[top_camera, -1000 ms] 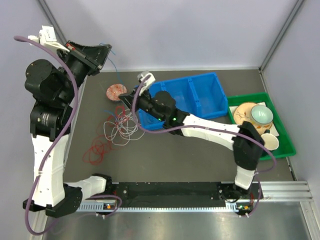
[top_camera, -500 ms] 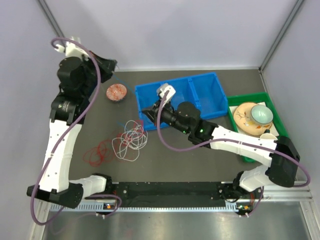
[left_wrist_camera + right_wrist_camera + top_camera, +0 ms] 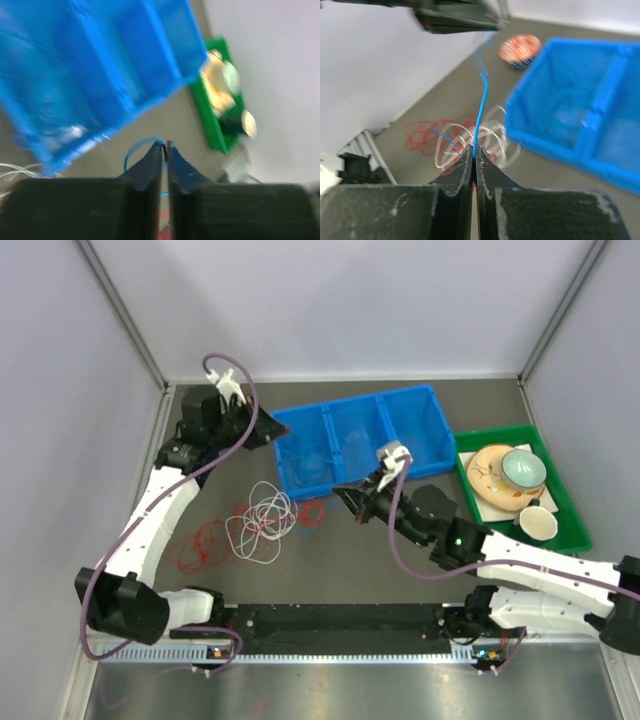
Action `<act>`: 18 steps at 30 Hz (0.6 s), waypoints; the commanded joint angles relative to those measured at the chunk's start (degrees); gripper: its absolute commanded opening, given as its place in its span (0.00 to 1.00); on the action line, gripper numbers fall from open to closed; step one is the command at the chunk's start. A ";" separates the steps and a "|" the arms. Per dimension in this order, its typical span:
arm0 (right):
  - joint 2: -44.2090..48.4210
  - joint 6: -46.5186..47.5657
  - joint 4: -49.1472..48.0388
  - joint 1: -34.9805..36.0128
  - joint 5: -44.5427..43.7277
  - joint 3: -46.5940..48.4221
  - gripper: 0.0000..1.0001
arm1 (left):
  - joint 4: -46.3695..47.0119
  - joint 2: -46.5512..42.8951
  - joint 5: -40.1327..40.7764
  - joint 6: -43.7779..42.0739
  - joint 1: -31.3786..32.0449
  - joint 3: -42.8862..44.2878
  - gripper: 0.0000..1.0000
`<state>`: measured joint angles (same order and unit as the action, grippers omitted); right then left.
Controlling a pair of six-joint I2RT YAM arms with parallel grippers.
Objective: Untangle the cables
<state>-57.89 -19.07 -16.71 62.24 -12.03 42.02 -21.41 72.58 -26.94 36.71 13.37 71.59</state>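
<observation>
Arms have swung right; left gripper (image 3: 165,149) is just opening and right gripper (image 3: 474,151) pinches the blue cable (image 3: 481,107); next, draw it off the white cables (image 3: 262,521) below.

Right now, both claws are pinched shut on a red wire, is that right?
Not red: the wire is blue. The wrist views show the right claw pinched shut on it and the left claw just opening.

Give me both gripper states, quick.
The left gripper: jaws just starting to open.
The right gripper: jaws shut on the blue cable.
</observation>
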 commanded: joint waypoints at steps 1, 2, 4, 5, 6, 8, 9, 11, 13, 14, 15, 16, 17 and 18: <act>7.95 -4.74 3.86 0.43 -12.20 -7.47 0.00 | 12.61 -5.51 -22.09 -0.67 2.44 -8.63 0.41; 9.53 -5.01 6.40 0.43 -13.01 -9.57 0.00 | 12.53 -5.86 -22.89 -1.37 3.24 -9.62 0.79; 13.58 -6.15 8.27 0.34 -14.41 -11.43 0.00 | 10.34 -6.57 -22.19 -3.56 5.35 -11.81 0.99; 14.81 -6.24 8.71 0.34 -14.42 -13.17 0.00 | 10.16 -6.74 -22.11 -4.10 5.96 -12.44 0.99; 15.78 -6.33 9.76 0.34 -14.42 -13.80 0.00 | 9.81 -7.09 -22.10 -5.06 7.10 -12.96 0.99; 18.59 -7.47 10.64 0.43 -14.77 -15.20 0.00 | 7.89 -6.84 -21.14 -6.99 8.51 -13.67 0.99; 19.47 -7.82 11.43 0.34 -15.12 -15.56 0.00 | 6.22 -5.62 -20.62 -8.39 10.52 -13.32 0.99; 20.97 -8.61 12.05 0.34 -16.09 -16.09 0.00 | 0.07 -4.29 -16.41 -12.96 13.34 -11.66 0.99; 21.41 -9.14 13.19 0.34 -16.70 -16.27 0.00 | -2.92 -2.97 -13.33 -17.26 18.44 -10.69 0.99; 21.50 -9.32 13.54 0.34 -16.97 -16.18 0.00 | -5.98 -2.71 -9.92 -18.59 19.76 -10.60 0.99; 21.59 -9.32 13.89 0.34 -16.97 -16.09 0.00 | -7.49 -2.27 -9.02 -19.82 21.68 -10.60 0.99; 21.68 -9.41 14.25 0.43 -17.06 -16.01 0.00 | -8.73 -2.09 -8.49 -21.83 22.40 -10.94 0.99; 22.03 -9.41 14.25 0.34 -17.15 -16.09 0.00 | -9.35 -1.91 -8.22 -22.20 22.93 -11.30 0.99; 22.12 -9.67 14.42 0.34 -17.32 -16.09 0.00 | -8.92 -1.56 -7.87 -21.51 23.89 -11.56 0.99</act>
<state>-36.84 -27.27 -2.85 62.24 -27.11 25.76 -25.71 70.41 -39.00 21.34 34.74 58.94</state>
